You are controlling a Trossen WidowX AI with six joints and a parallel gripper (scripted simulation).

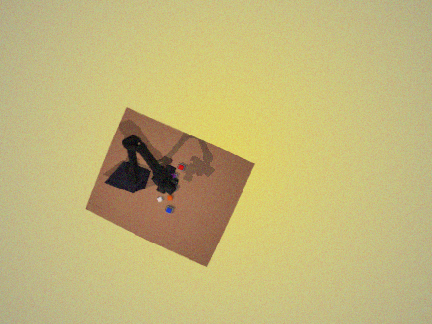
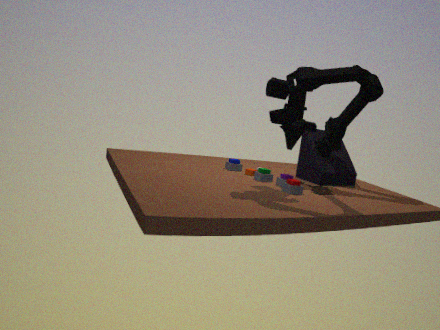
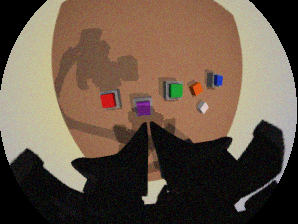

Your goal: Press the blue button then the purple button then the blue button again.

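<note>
The jaws (image 2: pixel 290 145) are closed together on nothing and point straight down, held well above the table (image 2: pixel 190 200) in the exterior view. Through the wrist camera their dark tips meet in a point just below the purple button (image 3: pixel 143 106), so that button lies almost directly under them, a shade ahead of the tips. In the exterior view the purple button (image 2: pixel 286 176) sits on its grey base near the arm's base block, with clear air between it and the jaws. From the top it shows only as a small purple spot (image 1: pixel 174 175) at the edge of the dark arm.

The blue button (image 3: pixel 214 80) stands at the far right end of the row in the wrist view, well apart from the jaws. It is the button farthest from the arm's base in the exterior view (image 2: pixel 234 161).

Between the two task buttons lie the green button (image 3: pixel 174 90) and an orange block (image 3: pixel 196 88), with a small white block (image 3: pixel 204 106) just beside the orange one. The red button (image 3: pixel 108 100) sits just beside the purple one, on the side away from the blue.
</note>
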